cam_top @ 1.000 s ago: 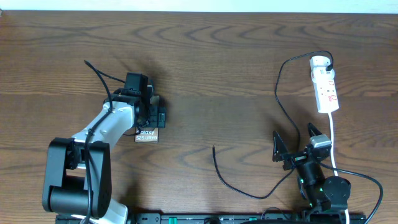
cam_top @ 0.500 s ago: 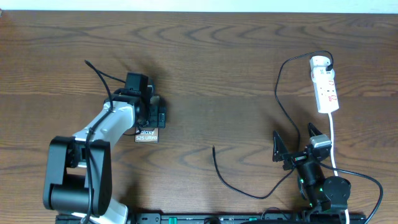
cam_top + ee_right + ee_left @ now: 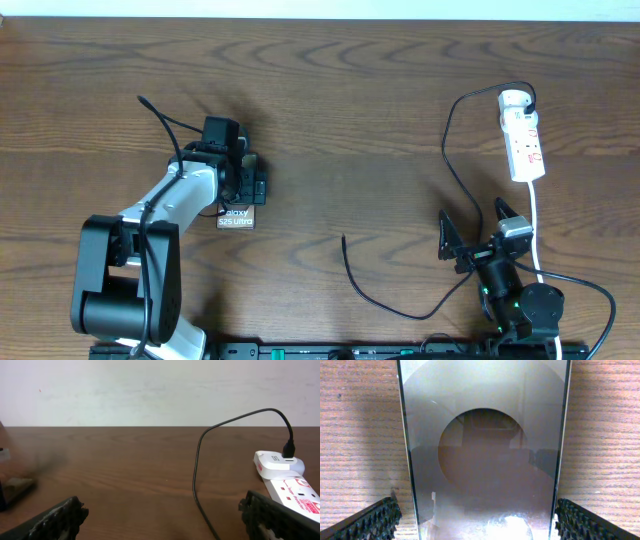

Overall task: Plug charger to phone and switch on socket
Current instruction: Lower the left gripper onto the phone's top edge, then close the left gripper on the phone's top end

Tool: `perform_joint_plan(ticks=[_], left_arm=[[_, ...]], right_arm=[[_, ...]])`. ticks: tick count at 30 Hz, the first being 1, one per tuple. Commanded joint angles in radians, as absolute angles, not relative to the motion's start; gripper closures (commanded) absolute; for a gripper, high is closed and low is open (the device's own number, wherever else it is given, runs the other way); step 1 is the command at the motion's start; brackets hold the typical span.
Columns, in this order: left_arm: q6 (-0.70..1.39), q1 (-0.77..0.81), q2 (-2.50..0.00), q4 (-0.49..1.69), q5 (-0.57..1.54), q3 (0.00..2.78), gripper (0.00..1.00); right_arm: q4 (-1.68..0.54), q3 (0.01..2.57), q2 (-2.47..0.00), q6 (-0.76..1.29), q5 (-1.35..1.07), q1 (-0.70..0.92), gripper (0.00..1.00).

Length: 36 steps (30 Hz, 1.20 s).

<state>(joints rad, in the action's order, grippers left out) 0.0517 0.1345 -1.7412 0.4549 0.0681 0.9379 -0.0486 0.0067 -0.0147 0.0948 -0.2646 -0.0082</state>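
Worktop (image 3: 350,120): dark wood grain, carrying everything below.
Phone (image 3: 237,216): lies flat on the left side of the worktop, white print facing up. Its upper part is hidden under the left arm from overhead. In the left wrist view its glossy face fills the middle and mirrors a round dark shape.
Left claw (image 3: 243,190): hangs right over the phone with its fingers apart, one toothed pad on each long edge. A sliver of wood shows between the left pad and the phone, so nothing is clamped.
Right claw (image 3: 475,232): hovers high near the front right edge, fingers spread wide and holding nothing, facing the socket.
Socket (image 3: 526,145): narrow white strip with red markings at the far right. I cannot tell how its switches stand.
In the socket: a white adapter (image 3: 514,99) sits in the far-end outlet.
Charger (image 3: 195,480): a thin black cable that rises from the adapter, arcs left, then runs down past the right claw.
Connector tip (image 3: 344,239): lies loose on bare wood between the arms, well apart from the phone.
White cord (image 3: 537,220): thick, and runs from the socket's near end toward the front edge.
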Motion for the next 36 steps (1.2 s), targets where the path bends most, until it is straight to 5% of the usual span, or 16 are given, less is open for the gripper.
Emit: perform_joint_plan(ticks=[1,36], left_arm=[[0.052,0.134,-1.758,0.454,0.063,0.962,0.02],[0.033,0.135,-1.758,0.46,0.07,0.967,0.02]], right_arm=[[-0.053,0.006,-0.009,0.089,-0.261,0.006,0.01],[-0.053,0.006,-0.009,0.089,-0.261,0.006,0.01]])
